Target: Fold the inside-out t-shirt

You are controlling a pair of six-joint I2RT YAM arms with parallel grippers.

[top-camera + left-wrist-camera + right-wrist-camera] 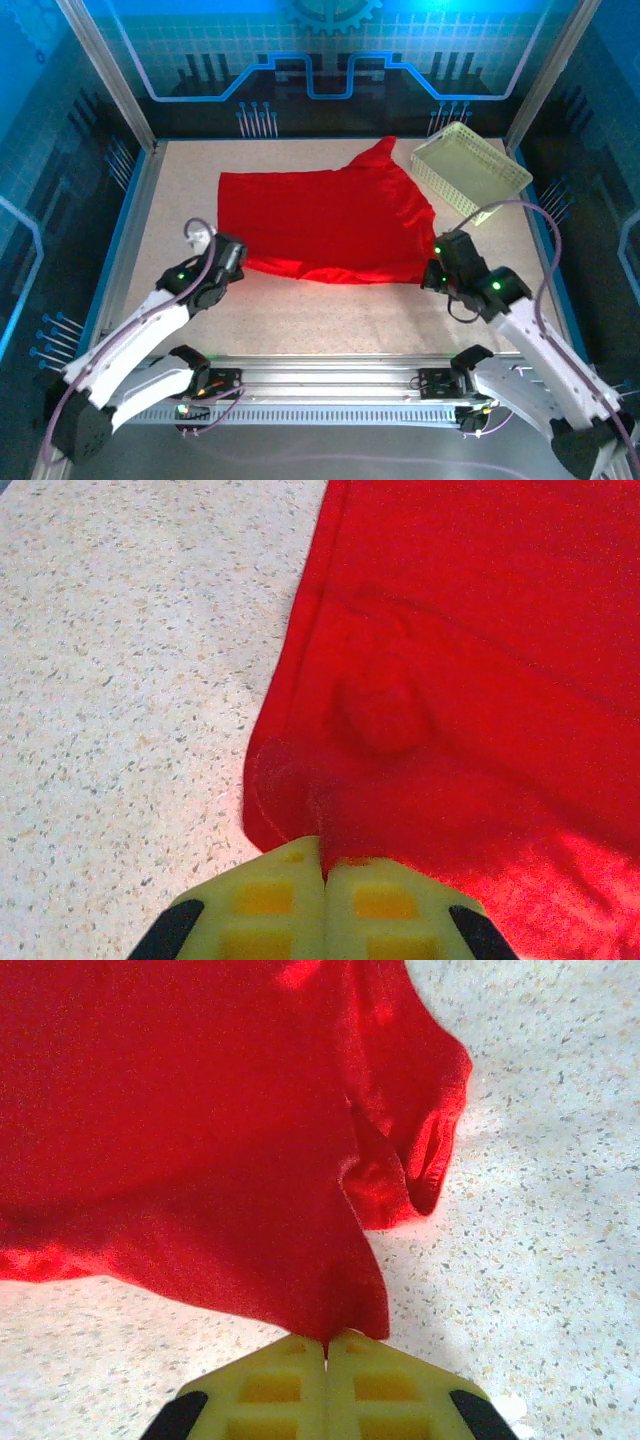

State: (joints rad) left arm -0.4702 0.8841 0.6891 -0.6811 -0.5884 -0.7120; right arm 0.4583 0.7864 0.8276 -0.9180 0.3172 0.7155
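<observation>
1. The left gripper is clamping its pads tight on the near edge of the inside-out t-shirt, which is spreading ahead and to its right.
2. The right gripper is pinching a hem corner. The cloth is fanning ahead and to its left, with what seems a sleeve sagging just ahead-right.
3. The basket is sitting on the table, beyond the right gripper.

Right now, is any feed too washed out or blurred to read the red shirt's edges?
Top external: bright red cloth t-shirt oversaturated, folds flattened, outline clear. Left wrist: sharp, hem readable, a hot patch on the cloth lower right. Right wrist: sharp, glare on the speckled tabletop at right, soft shadow under the cloth.
</observation>
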